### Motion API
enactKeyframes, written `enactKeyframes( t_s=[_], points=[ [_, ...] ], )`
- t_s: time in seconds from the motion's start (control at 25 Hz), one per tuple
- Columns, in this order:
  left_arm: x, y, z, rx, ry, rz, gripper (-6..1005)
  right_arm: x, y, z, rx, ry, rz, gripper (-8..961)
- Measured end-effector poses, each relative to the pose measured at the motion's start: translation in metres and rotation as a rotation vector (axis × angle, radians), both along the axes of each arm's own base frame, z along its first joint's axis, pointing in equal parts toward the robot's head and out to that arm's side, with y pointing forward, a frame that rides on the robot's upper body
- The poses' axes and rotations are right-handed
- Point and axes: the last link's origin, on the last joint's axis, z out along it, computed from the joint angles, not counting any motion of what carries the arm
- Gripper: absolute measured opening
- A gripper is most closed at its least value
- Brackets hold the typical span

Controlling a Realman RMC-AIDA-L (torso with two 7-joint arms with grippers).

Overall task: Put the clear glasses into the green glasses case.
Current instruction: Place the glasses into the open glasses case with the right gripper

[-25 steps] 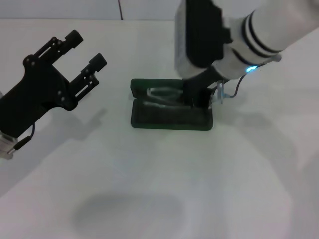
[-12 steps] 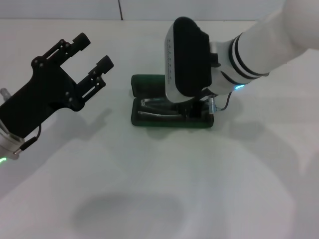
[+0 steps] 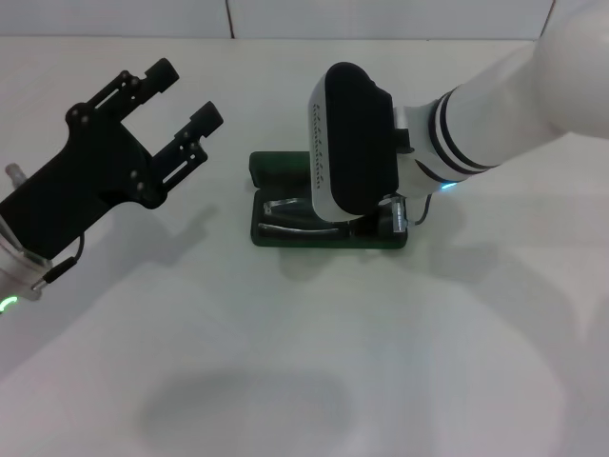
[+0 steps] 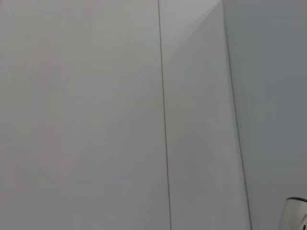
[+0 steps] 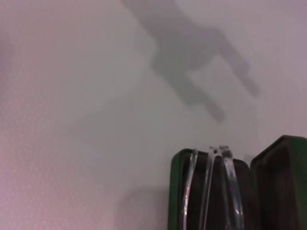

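Case [image 3: 285, 231] is sitting open on the white table [image 3: 314, 362], roughly mid-table, lid [image 3: 278, 166] standing up on the far side. Glasses [image 3: 300, 217] are lying inside the near half of the case. Clear frame and arms are showing against the dark lining at the case's left end. R wrist cam is confirming it: glasses [image 5: 211, 191] are resting in the tray of the case [image 5: 176, 191], thin arms running lengthwise, lid [image 5: 280, 187] upright beside them.

R arm is reaching in from the right and hanging over the right part of the case. Its wrist housing is blocking most of that end. R gripper [image 3: 385, 217] is down at the case's right end, touching or just over the rim; can't tell which. Its fingers are mostly hidden under the housing, so can't see whether they're clenched or released, though they're most likely gripping the glasses. Small green-blue LED is glowing on the R forearm.

L gripper [image 3: 181, 95] is hovering above the table, left of the case and well apart from it. Jaws are spread wide, released, nothing between them, fingers pointing up and away toward the far edge. L wrist cam is showing only bare wall w/ a thin seam line, plus a sliver of white housing at one corner.

L gripper's shadow is falling on the table near the case, also visible in the R wrist cam.
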Motion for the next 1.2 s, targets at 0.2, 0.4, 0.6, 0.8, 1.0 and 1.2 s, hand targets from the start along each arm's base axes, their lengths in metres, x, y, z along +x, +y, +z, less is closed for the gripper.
enactKeyframes(
  t_s=[0.2, 0.4, 0.6, 0.8, 1.0, 1.2],
  points=[
    [0.001, 0.004, -0.001, 0.000, 0.008, 0.004, 639, 0.003, 0.001, -0.003, 0.028, -0.011, 0.024, 115],
    [0.002, 0.007, -0.001, -0.001, 0.013, 0.004, 639, 0.004, 0.000, -0.005, 0.051, -0.022, 0.048, 114],
    [0.002, 0.007, 0.000, -0.001, 0.015, 0.004, 639, 0.004, -0.006, -0.012, 0.047, -0.026, 0.090, 114],
    [0.001, 0.007, 0.000, -0.001, 0.016, 0.005, 639, 0.004, -0.008, -0.015, 0.048, -0.036, 0.105, 115],
    [-0.001, 0.006, 0.001, -0.001, 0.018, 0.010, 639, 0.006, -0.010, -0.013, 0.074, -0.040, 0.124, 117],
    [-0.002, 0.005, 0.000, -0.004, 0.018, 0.013, 639, 0.007, -0.016, -0.010, 0.089, -0.032, 0.146, 119]
  ],
)
